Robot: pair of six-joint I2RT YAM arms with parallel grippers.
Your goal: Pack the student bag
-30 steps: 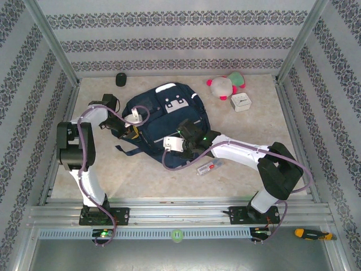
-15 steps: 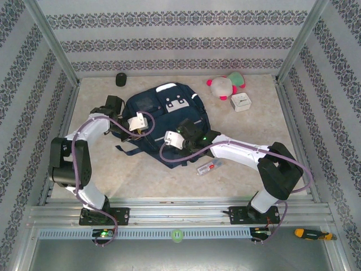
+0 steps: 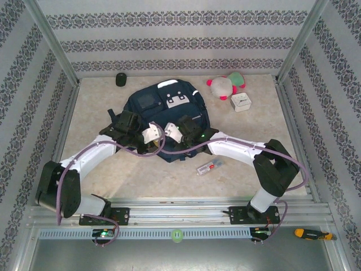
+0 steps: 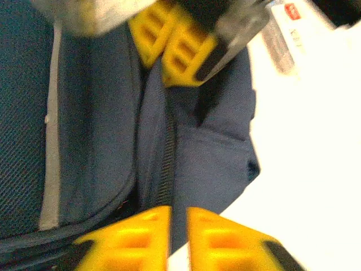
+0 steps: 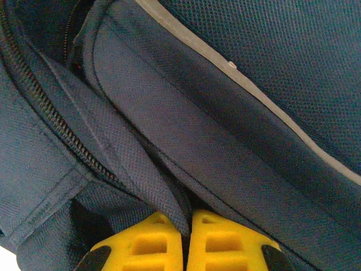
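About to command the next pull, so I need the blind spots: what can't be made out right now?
- Left wrist: motion blur; whether the left hand pinches the student bag is unclear.
- Right wrist: beyond the right hand, the bag's interior is dark behind the zip.
- Top view: bag's near edge hidden beneath both hands; packet label too small.

Slightly open left gripper [image 4: 179, 213] above student bag [image 4: 101, 113] zipper seam [image 4: 168, 147]; right gripper [image 4: 167, 69] opposite, pale table [image 4: 304, 169] beside
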